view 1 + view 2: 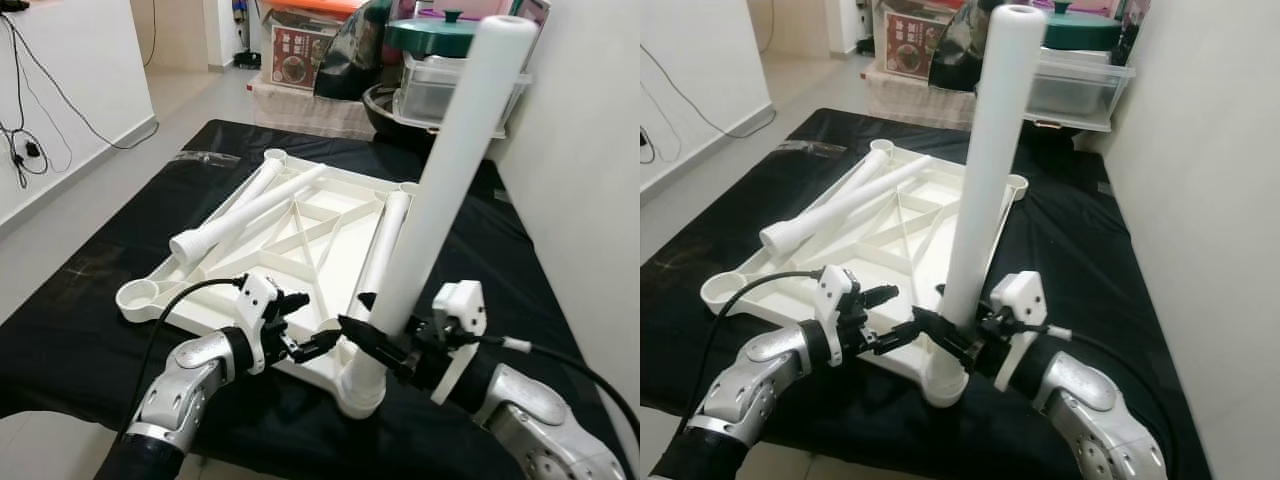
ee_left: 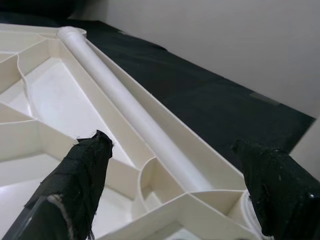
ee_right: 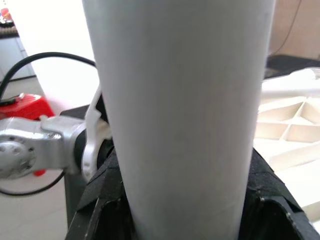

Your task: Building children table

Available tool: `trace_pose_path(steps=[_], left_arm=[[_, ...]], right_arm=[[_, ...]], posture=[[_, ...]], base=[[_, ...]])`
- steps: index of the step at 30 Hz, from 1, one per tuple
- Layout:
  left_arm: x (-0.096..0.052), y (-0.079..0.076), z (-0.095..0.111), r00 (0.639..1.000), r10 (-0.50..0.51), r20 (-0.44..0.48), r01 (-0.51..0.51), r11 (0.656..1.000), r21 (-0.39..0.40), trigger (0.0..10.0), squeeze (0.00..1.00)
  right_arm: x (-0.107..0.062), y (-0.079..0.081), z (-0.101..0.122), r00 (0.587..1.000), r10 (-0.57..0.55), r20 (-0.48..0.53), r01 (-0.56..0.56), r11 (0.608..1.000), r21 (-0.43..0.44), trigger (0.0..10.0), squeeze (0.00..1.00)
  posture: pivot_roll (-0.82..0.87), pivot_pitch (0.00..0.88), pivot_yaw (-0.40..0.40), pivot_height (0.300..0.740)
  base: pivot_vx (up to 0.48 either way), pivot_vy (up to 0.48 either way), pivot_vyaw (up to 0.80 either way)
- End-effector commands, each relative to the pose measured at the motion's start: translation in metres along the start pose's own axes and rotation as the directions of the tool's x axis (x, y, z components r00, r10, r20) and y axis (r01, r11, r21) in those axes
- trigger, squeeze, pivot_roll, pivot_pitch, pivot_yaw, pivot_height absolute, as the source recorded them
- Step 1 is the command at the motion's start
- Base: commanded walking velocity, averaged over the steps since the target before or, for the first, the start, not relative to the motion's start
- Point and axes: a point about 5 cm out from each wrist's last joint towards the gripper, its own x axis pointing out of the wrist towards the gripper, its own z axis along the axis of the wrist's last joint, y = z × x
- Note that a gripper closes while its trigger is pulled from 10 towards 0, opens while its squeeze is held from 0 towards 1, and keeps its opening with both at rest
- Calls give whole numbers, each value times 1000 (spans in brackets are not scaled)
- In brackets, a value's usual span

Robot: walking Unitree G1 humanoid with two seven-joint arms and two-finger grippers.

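Right hand [image 1: 375,345] clamped round upright table leg [image 1: 450,165] (base in tabletop [image 1: 300,240] corner socket), left hand [image 1: 300,325] apart.

Smooth, faintly glossy white plastic on the upright table leg [image 1: 445,190] and ribbed tabletop [image 1: 300,240]. Beneath the tabletop, matt black cloth [image 1: 90,330]. Brushed silver metal arms; rough, frayed black padding on left gripper fingers [image 2: 75,185].

On the tabletop [image 1: 320,225] lie 3 legs [image 1: 245,215]; 1 upright leg [image 1: 440,190] stands at its near corner.
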Motion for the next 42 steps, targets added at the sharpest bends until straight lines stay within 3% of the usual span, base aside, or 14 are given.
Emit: trace_pose_path(steps=[1,4,7,12,16,17,20,21,23,24,30,36,38,42], left_arm=[[-1,-2,-4,1000,0,-15,0,1000,1,10000,0],[-2,-1,-5,1000,-1,-20,1,1000,3,10000,0],[0,-1,-4,1000,-3,-22,3,1000,5,10000,0],[1,0,-4,1000,-4,-22,4,1000,4,10000,0],[1,0,-4,1000,-3,-22,3,1000,3,10000,0],[1,0,-4,1000,-4,-23,4,1000,2,10000,0],[2,-2,-6,999,-18,-30,18,1000,1,10000,0],[3,-2,-6,999,-17,-28,17,1000,1,10000,0],[3,-1,-5,1000,-16,-25,16,1000,1,10000,0],[4,0,-4,1000,-14,-23,14,1000,1,10000,0],[3,1,-5,1000,-10,-23,10,1000,7,10000,0],[1,-1,-6,1000,-3,-21,3,1000,3,10000,0],[0,-1,-7,1000,2,-19,-2,1000,0,10000,0],[0,-2,-7,1000,2,-20,-2,1000,-1,10000,0]], right_arm=[[0,-4,-24,994,-41,-103,49,996,71,0,0],[0,-34,-31,935,-332,-126,343,936,80,0,0],[-30,-77,-47,585,-789,-187,810,578,96,0,0],[-50,-71,-46,385,-907,-171,923,382,49,0,0],[-46,-64,-43,407,-900,-156,913,407,38,3647,0],[-37,-56,-38,475,-872,-121,879,475,31,10000,0],[-23,-45,-26,604,-797,-27,796,601,78,10000,0],[-18,-43,-21,660,-751,2,747,657,107,10000,1000],[-12,-42,-13,728,-685,36,677,727,115,10000,1000],[-7,-40,-7,787,-614,54,607,787,109,10000,0],[-6,-15,5,976,-209,55,206,977,55,10000,0],[-7,15,-9,996,75,-42,-73,996,42,10000,0],[-3,15,-17,997,60,-53,-57,997,60,2510,0],[1,-1,-29,991,-100,-92,105,993,56,0,0]], posture=[[138,0,-118,740],[136,0,-115,740],[132,0,-108,740],[129,0,-105,740],[125,0,-100,740],[118,0,-97,740],[115,0,-95,740],[117,0,-94,740],[118,0,-95,740],[118,0,-95,740],[125,0,-106,740],[132,0,-116,740],[141,0,-123,740],[137,0,-118,740]], base=[[0,0,0],[0,0,0],[0,0,0],[0,0,0],[0,0,0],[0,0,0],[0,0,0],[0,0,0],[0,0,0],[0,0,0],[0,0,0],[0,0,0],[0,0,0],[0,0,0]])
